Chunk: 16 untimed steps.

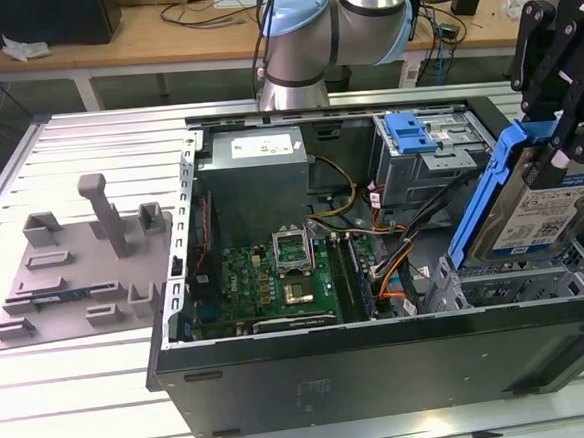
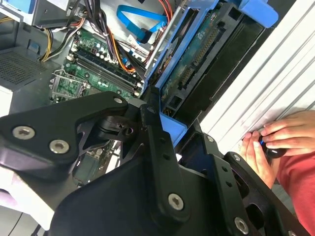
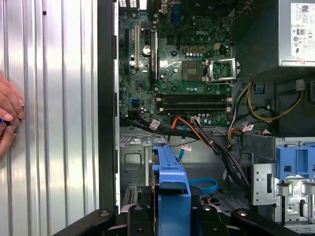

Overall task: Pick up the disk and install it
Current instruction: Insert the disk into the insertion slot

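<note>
You see a silver disk point(image 1: 580, 187) with a white-and-blue label point(image 1: 551, 223) in a blue frame point(image 1: 490, 187), a green motherboard point(image 1: 266, 273), and a black case point(image 1: 382, 365).

Silver arm point(image 1: 372, 3), blue caps point(image 1: 293, 13), black tool point(image 1: 556, 130)

Bright, even light glares off the metal table point(image 3: 54, 147); the case point(image 1: 383, 368) interior lies dimmer.

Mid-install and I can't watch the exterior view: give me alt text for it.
The gripper holds the disk, in its blue carrier, tilted over the open computer case, at the exterior view's right. The motherboard lies exposed mid-case; a grey fixture plate sits on the table at the view's left.
</note>
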{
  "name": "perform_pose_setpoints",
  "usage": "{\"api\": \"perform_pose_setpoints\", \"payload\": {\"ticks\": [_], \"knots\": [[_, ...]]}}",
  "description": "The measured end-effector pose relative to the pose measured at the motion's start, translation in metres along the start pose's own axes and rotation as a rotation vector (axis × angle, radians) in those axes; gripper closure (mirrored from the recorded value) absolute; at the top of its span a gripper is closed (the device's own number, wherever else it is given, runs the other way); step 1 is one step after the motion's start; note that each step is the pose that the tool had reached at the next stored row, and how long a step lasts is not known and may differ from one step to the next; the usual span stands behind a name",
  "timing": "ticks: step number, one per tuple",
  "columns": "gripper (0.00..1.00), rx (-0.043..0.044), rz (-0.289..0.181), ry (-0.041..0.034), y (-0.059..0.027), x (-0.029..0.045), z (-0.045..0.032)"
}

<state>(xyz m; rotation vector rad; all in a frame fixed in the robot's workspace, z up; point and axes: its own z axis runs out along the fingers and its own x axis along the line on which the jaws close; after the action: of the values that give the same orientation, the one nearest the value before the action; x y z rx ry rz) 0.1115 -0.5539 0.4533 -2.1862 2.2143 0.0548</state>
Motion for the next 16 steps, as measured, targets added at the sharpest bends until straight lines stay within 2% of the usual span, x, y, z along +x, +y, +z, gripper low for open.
{"api": "perform_pose_setpoints", "payload": {"ticks": [5,16], "knots": [[0.63,0.0000,0.000,-0.0001,-0.0005,0.0004,0.0021],[0.63,0.0000,0.000,-0.0001,-0.0012,0.0022,0.0132]]}}
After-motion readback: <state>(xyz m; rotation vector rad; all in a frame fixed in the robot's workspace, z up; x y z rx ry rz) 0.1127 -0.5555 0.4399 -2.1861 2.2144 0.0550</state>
